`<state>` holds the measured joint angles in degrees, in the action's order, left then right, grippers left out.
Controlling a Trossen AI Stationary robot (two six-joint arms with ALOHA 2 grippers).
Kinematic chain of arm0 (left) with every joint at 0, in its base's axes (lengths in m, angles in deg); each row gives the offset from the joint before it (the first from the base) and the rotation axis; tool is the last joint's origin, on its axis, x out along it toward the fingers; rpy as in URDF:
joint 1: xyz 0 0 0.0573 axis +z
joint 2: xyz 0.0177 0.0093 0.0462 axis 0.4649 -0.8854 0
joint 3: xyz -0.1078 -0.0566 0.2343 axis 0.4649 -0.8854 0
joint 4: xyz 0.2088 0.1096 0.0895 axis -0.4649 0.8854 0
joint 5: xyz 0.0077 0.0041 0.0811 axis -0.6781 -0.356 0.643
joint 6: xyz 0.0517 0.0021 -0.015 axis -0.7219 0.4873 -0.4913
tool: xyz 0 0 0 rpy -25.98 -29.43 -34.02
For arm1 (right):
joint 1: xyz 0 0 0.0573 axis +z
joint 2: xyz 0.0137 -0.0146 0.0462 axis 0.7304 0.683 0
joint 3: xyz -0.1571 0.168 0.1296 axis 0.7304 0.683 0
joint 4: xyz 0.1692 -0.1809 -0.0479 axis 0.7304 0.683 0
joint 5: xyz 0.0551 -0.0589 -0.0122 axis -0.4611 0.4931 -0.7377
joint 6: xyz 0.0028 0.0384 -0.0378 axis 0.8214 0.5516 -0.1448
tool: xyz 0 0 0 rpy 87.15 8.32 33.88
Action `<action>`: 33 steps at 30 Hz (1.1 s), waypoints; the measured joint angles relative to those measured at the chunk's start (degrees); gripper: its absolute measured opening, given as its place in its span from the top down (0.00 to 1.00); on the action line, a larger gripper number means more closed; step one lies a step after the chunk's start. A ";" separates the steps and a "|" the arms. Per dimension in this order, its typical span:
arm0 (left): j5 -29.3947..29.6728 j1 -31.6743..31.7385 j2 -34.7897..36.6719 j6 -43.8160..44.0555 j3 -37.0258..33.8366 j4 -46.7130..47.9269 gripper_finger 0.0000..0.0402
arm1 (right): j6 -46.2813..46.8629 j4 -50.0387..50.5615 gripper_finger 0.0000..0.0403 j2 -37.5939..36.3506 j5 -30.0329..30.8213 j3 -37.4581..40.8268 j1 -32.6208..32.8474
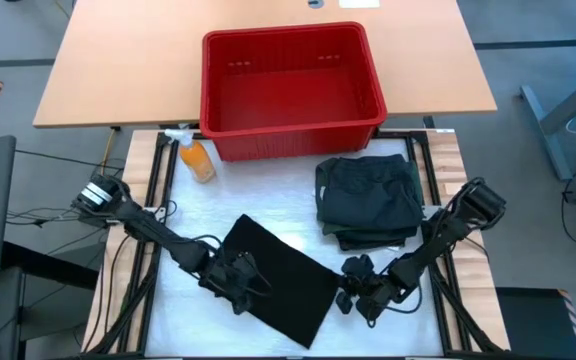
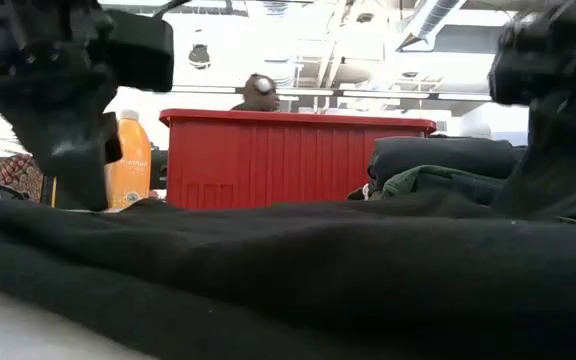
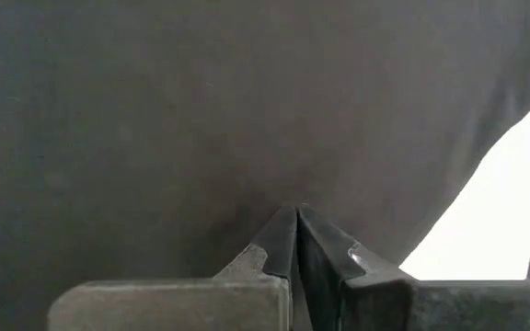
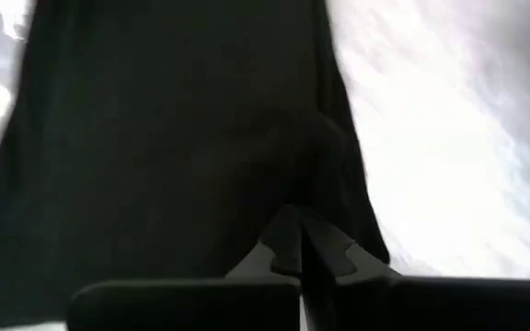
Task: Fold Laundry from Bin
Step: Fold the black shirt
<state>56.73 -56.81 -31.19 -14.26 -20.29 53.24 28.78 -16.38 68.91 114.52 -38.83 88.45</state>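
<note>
Both arms are low at the bottom of the high view, one at each end of the black cloth [image 1: 278, 280] spread diagonally on the table [image 1: 268, 195].

Left gripper [image 1: 236, 283] sits at the cloth's left edge with its fingers pressed together; in its wrist view the tips meet right at the fabric, so it looks pinched on the edge, though I can't see the cloth between them.

Right gripper [image 1: 353, 293] is at the cloth's right edge, lower centre-right, fingers also closed tip to tip against the dark fabric in its wrist view. Probably just clamped on that side.

My read: 2 grips on opposite ends, so the piece can be lifted or folded over flat without bunching.

The rest of the laundry is a folded stack [image 1: 370, 200] at centre-right, just above the right gripper and apart from the cloth. The olive layer shows in the low view.

The bin [image 1: 293, 92] is at top centre and looks empty, so this seems to be the last piece. An orange spray bottle [image 1: 196, 156] stands beside the bin's lower-left corner, clear of the work.
</note>
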 joint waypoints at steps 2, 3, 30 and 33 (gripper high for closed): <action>-1.46 -0.02 -0.57 0.13 0.00 0.08 1.00 | 2.07 0.34 0.94 0.49 -2.04 0.00 0.18; -1.71 -0.04 -0.64 0.17 0.00 0.89 1.00 | 2.66 0.75 0.93 0.45 -3.37 0.00 0.39; 3.22 1.74 4.83 -5.45 0.02 -0.34 1.00 | -8.50 -5.56 0.96 -5.97 -4.40 -1.57 -3.22; 2.26 1.92 7.03 -5.48 0.09 3.86 1.00 | -7.83 -6.98 0.96 -2.64 -7.89 -1.57 -4.14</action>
<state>58.99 -54.89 -24.16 -19.73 -20.20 57.11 20.95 -23.36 66.27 106.63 -40.40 84.31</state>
